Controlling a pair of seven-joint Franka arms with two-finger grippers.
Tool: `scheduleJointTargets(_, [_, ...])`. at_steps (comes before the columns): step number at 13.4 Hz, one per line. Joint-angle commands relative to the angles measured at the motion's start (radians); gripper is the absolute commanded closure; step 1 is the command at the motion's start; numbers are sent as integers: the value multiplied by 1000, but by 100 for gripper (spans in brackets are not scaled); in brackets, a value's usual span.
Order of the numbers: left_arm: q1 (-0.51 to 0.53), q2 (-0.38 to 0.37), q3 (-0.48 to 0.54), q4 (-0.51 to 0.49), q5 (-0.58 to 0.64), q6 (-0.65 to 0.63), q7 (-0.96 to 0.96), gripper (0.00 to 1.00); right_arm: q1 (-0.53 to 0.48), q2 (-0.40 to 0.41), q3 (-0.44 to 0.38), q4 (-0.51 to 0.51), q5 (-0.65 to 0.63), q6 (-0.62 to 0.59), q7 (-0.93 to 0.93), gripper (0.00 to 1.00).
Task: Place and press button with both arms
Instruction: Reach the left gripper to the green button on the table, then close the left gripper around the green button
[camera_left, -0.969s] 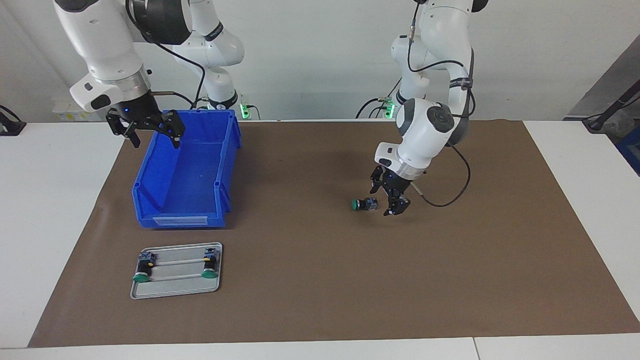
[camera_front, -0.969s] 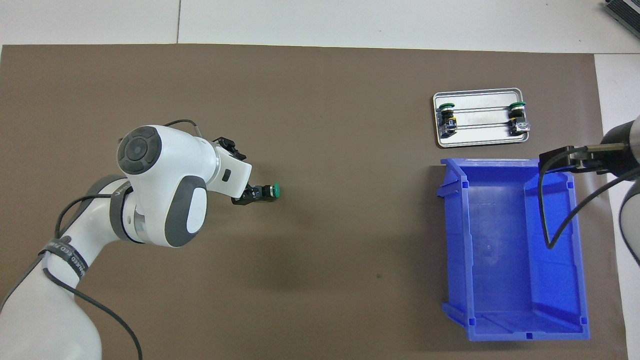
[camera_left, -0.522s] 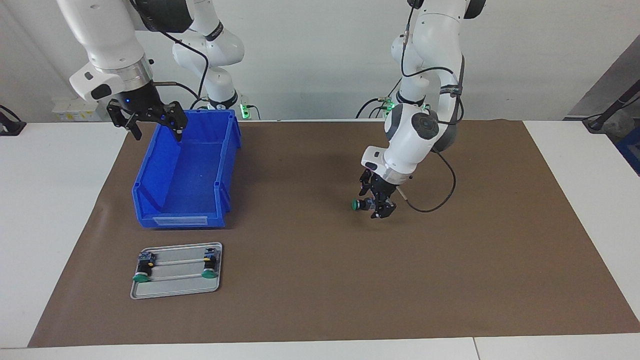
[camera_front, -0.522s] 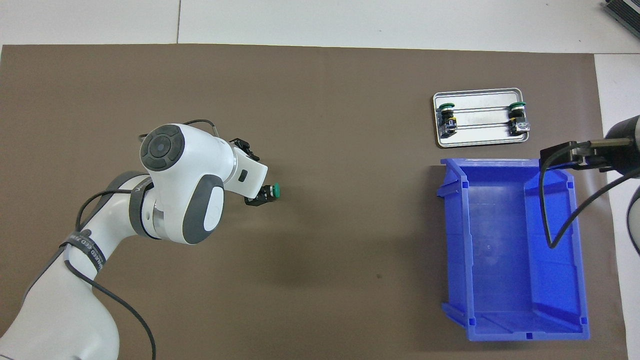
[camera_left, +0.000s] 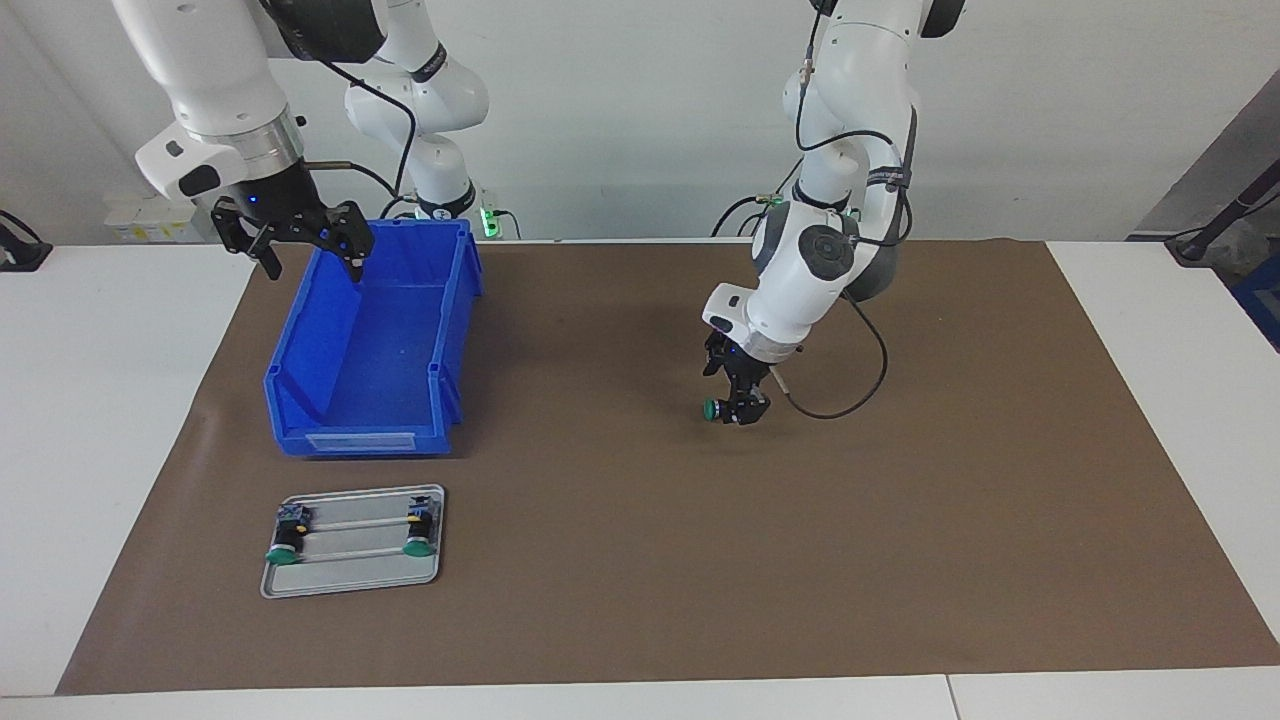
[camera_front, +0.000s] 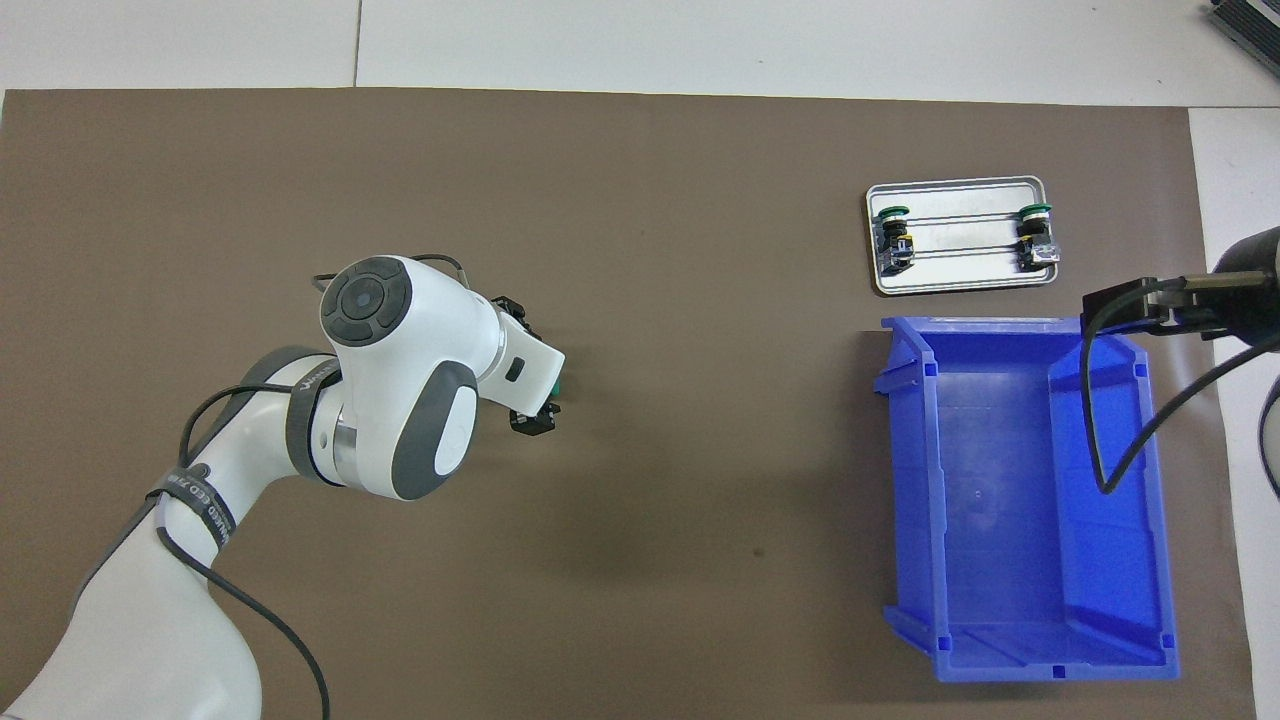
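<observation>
- The button (camera_left: 713, 409) lies on its side on the brown mat (camera_left: 640, 560), about midway along the worktop (camera_left: 90, 400), toward the left arm's end of it. Its green cap points toward the right arm's end.
- The left tool (camera_left: 741, 403) is low over the mat, right at the button. Its fingers stand apart on either side of the button's dark body, and only the green cap shows past them.
- Whether the fingers touch the body cannot be told from either view. The jaws are wide, with nothing clamped.
- From overhead the left arm's white wrist covers most of the button. A sliver of green cap (camera_front: 556, 383) shows beside the black fingertip (camera_front: 532, 424).
- The right tool (camera_left: 305, 243) hangs in the air over the rim of the blue bin (camera_left: 355, 400), at the bin's end farther from the robots. Its fingers are spread wide and hold nothing. This arm waits.
- The bin is well apart from the button, toward the right arm's end of the worktop.
- A grey metal tray (camera_left: 352, 578) lies farther from the robots than the bin, just beside it. Two more green-capped buttons (camera_left: 283, 548) (camera_left: 419, 540) lie in the tray, one near each end.
</observation>
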Motion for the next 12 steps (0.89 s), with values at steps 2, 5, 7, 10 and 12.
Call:
scheduleJointTargets(2, [-15, 9, 20, -2, 34, -15, -3, 6, -8, 15, -12, 87, 59, -118, -2, 0])
scheduleJointTargets(5, [-14, 11, 21, -14, 52, -5, -1, 4, 4, 14, -12, 70, 49, -121, -22, 0])
scheduleJointTargets(7, [-14, 21, 20, -14, 52, 0, -3, 4, -10, 6, -17, 39, 56, -92, -28, 0])
scheduleJointTargets(10, [-14, 32, 20, -40, 57, 49, -1, 4, -11, 3, -17, 33, 62, -98, -29, 0])
scheduleJointTargets(12, [-15, 40, 20, -45, 57, 63, -1, 4, -7, 3, -15, 33, 62, -98, -29, 0])
